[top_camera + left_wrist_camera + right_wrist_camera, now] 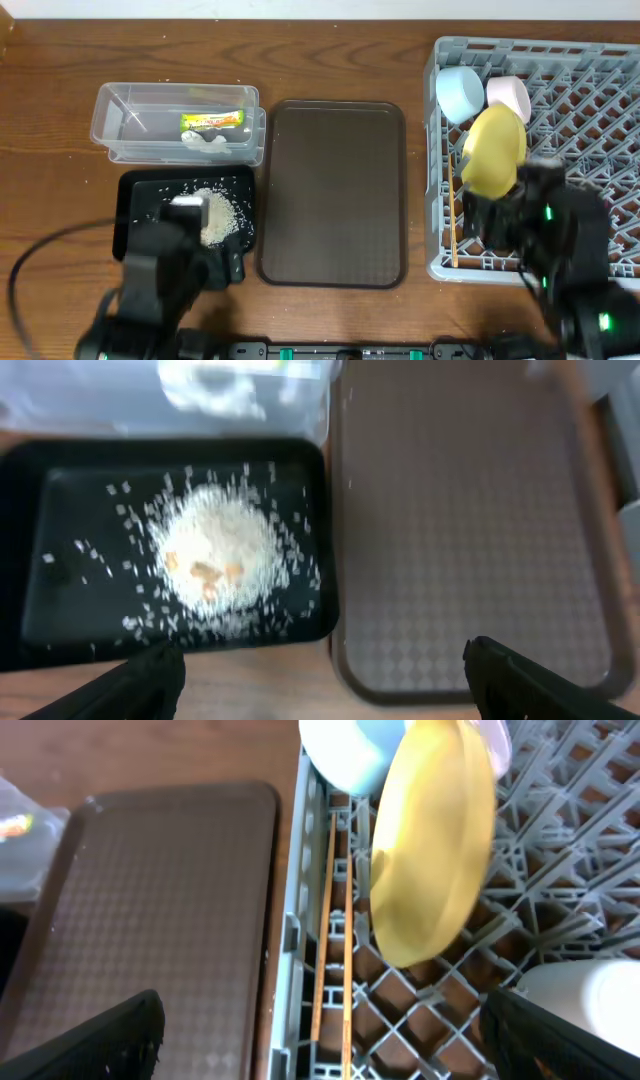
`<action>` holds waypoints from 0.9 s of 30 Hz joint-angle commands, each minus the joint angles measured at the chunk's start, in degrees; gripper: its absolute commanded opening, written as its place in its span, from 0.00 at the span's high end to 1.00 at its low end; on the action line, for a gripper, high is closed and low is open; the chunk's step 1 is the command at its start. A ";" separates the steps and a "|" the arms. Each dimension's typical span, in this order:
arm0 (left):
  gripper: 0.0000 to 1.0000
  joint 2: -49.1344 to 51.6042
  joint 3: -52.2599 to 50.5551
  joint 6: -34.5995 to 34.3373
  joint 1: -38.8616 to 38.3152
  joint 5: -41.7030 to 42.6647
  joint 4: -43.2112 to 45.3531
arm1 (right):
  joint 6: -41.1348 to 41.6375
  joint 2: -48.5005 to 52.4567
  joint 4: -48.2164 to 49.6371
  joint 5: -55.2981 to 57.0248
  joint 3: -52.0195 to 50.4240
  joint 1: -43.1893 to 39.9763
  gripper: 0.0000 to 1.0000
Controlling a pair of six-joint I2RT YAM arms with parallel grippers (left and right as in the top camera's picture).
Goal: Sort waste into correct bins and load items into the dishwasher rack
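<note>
Overhead, the dishwasher rack [600, 110] is seen at the right of the table [330, 60]. The light blue bowl [460, 92], the small pale cup [508, 95] and the yellow plate [493, 150] are stood near its far left corner, and the chopsticks [455, 235] are laid along its left wall. The snack wrapper [212, 121] and the tissue [205, 140] are held in the clear tub [125, 125] at the far left. The rice [215, 215] is piled in the black tray [140, 195] just in front of it, and the brown serving tray [333, 190] is set between bins and rack. The left arm [150, 280] is stretched over the black tray's near edge, the right arm [560, 240] over the rack's near part.

From the left wrist, the left gripper [335, 685] is shown released, its fingers [140, 680] spread wide with nothing between them. The rice heap is seen ahead of the left finger, apart from it, inside the black tray.

From the right wrist, the right gripper [330, 1040] is likewise shown released. The chopsticks are laid side by side in the rack, midway between the fingers and ahead of them, untouched. The plate is stood on edge just right of them, and the white bowl [590, 990] is glimpsed by the right finger.
</note>
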 commanded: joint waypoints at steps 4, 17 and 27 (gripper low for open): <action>0.07 -9.29 -1.03 -0.13 -0.09 -1.49 0.83 | 0.55 -10.34 0.70 0.81 -7.85 -0.70 0.01; 0.06 -10.27 -1.05 -0.11 -0.09 -1.49 0.48 | 0.48 -11.10 -11.13 0.20 -8.59 -0.70 0.01; 0.06 -10.27 -1.05 -0.11 -0.09 -1.49 0.46 | 0.48 -11.10 -12.26 0.20 -8.59 -0.70 0.01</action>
